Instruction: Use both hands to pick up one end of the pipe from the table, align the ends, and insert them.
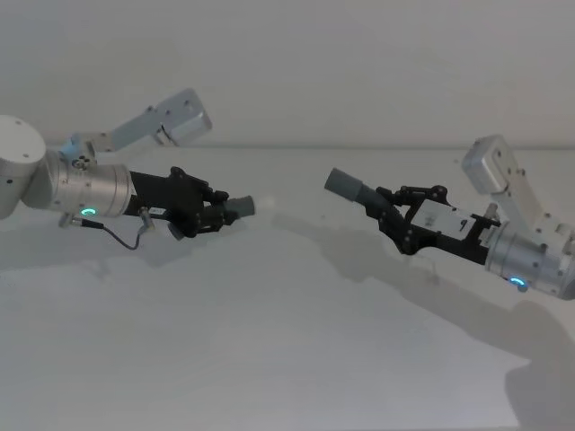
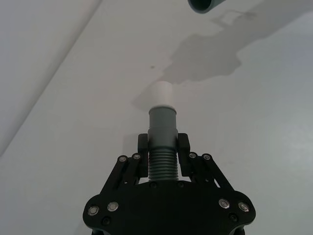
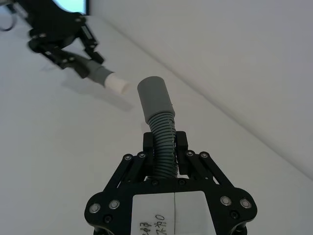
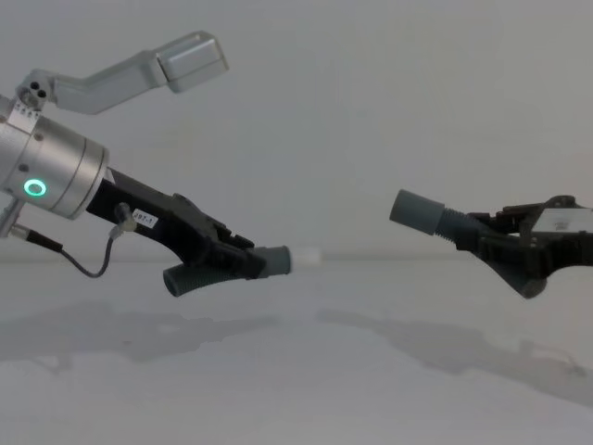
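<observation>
Currently left gripper (image 1: 220,208) is clamping the white-tipped hose (image 4: 269,261), right gripper (image 1: 388,208) the socket hose (image 1: 346,186). Cuffs (image 4: 414,209) are pointing off-axis; pushing together now is probably risking a jam.

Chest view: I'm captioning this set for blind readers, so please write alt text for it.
Two grippers hold the pipe pieces in the air, cuffs facing across an open gap, not yet joined. The left gripper clamps the white-tipped piece; the right gripper clamps the socket piece, slightly higher, over the white table.
</observation>
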